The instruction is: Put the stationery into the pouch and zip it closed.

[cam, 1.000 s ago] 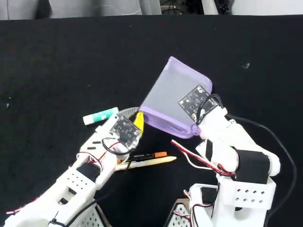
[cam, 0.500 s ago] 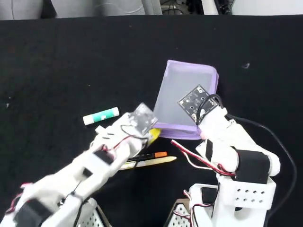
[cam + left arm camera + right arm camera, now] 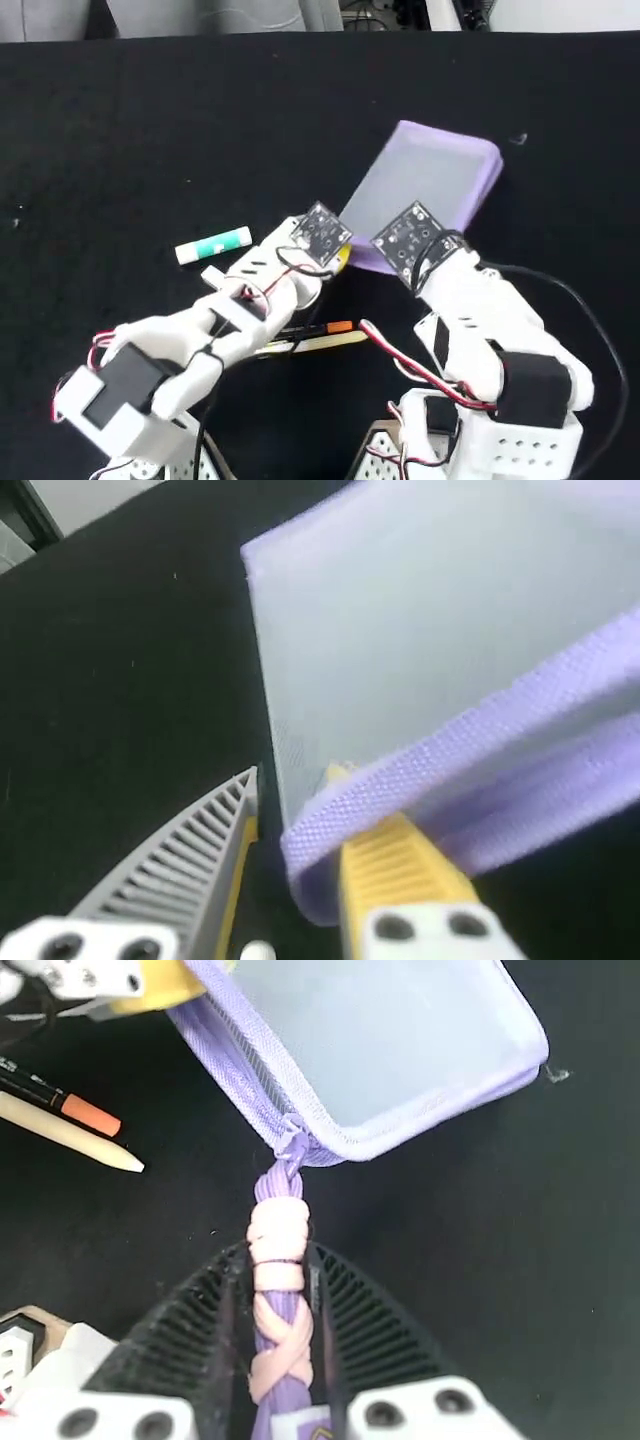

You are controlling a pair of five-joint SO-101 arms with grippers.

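Pouch (image 3: 430, 190) swung toward 2 o'clock; our right gripper (image 3: 278, 1252) clamped its pull (image 3: 275, 1195), and our left gripper (image 3: 292, 774) gaped against it.

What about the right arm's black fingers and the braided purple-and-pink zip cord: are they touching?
Touching. The right wrist view shows the black fingers closed against both sides of the braided purple-and-pink zip cord, with no gap.

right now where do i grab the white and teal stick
Grip the white and teal stick across its middle, coming straight down from above. It lies flat on the table, apart from the other loose things, so its long sides look easiest to pinch.
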